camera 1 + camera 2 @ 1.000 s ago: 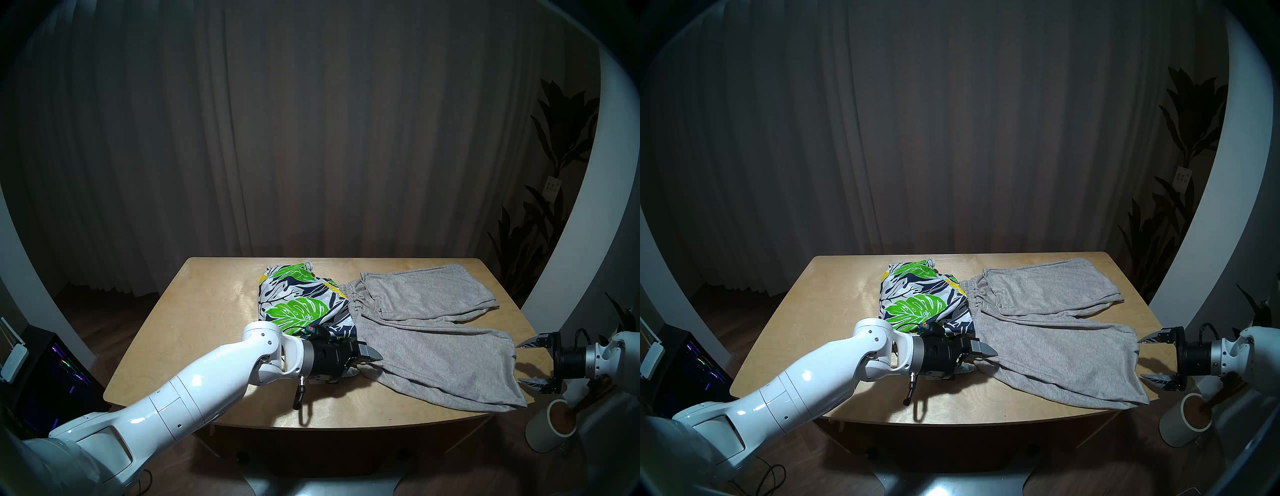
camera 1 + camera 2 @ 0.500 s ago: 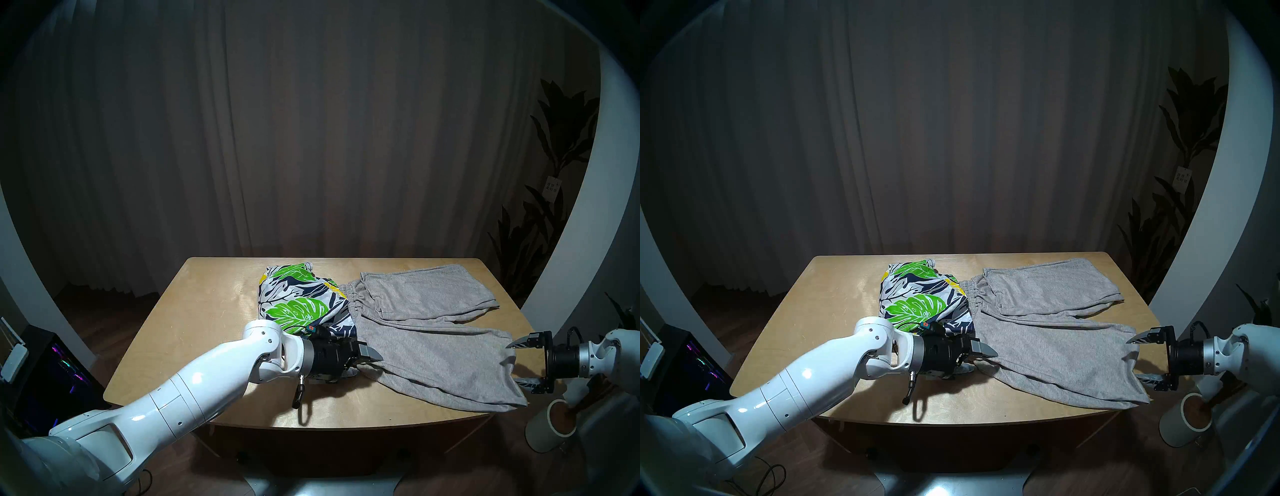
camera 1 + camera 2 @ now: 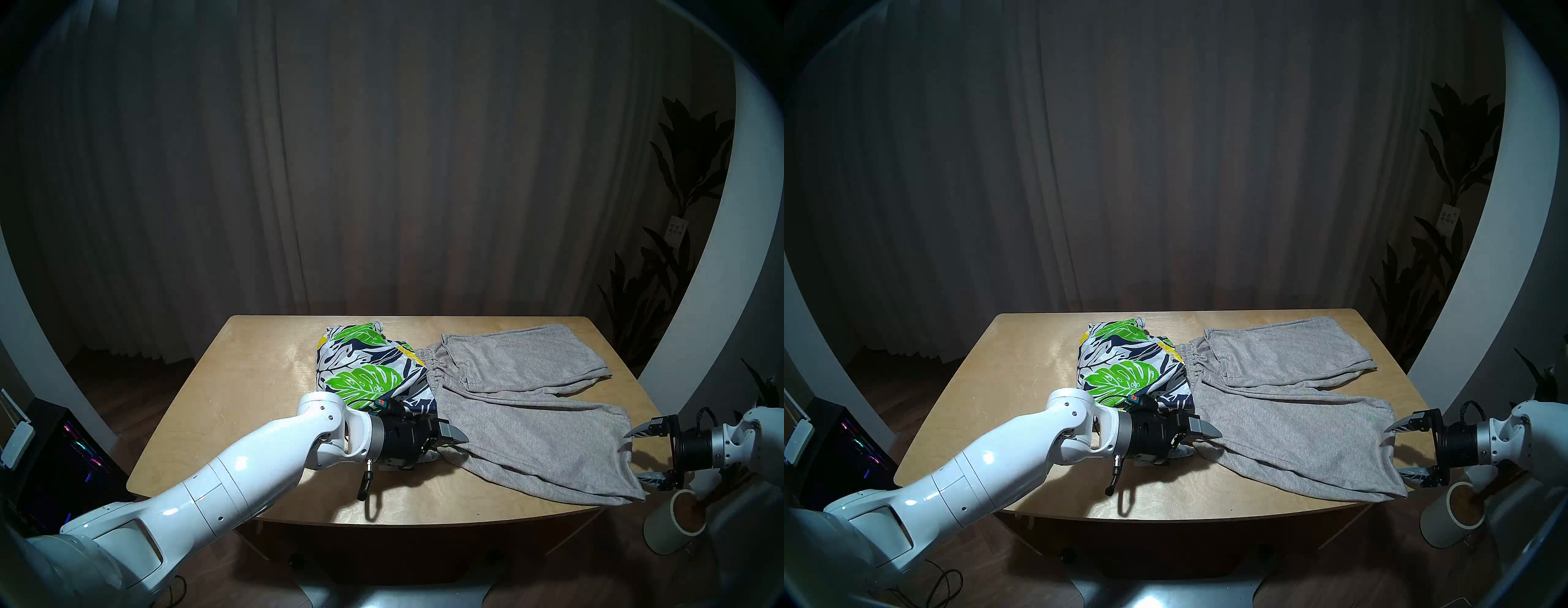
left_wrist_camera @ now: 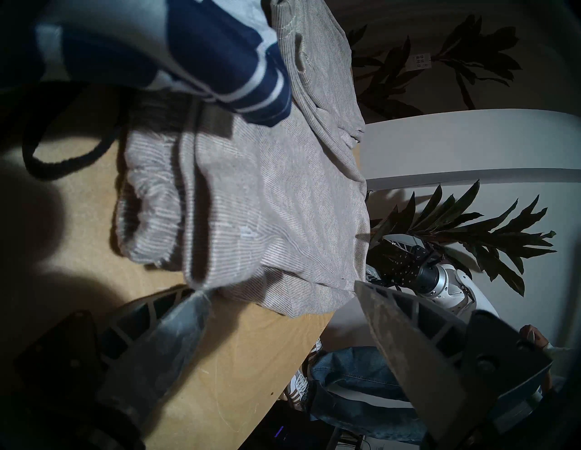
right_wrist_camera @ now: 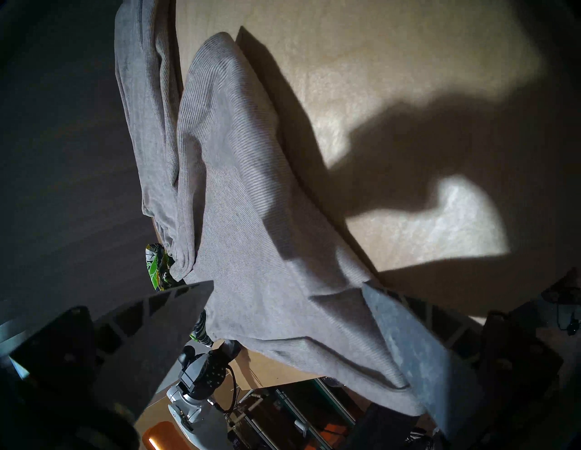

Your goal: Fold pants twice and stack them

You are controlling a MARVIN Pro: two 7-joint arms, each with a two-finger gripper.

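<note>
Grey knit shorts lay spread on right half of wooden table, unmoved since a second before; long axis ran 9-to-3 o'clock, elastic waist toward 9, leg hems toward 3. Leaf-print shorts sat folded at 9 o'clock of waist, overlapping it, unchanged. Left gripper stayed put at near waist corner, jaws apart around fabric. Right gripper had edged inward, wide-open jaws now straddling near leg hem.
</note>
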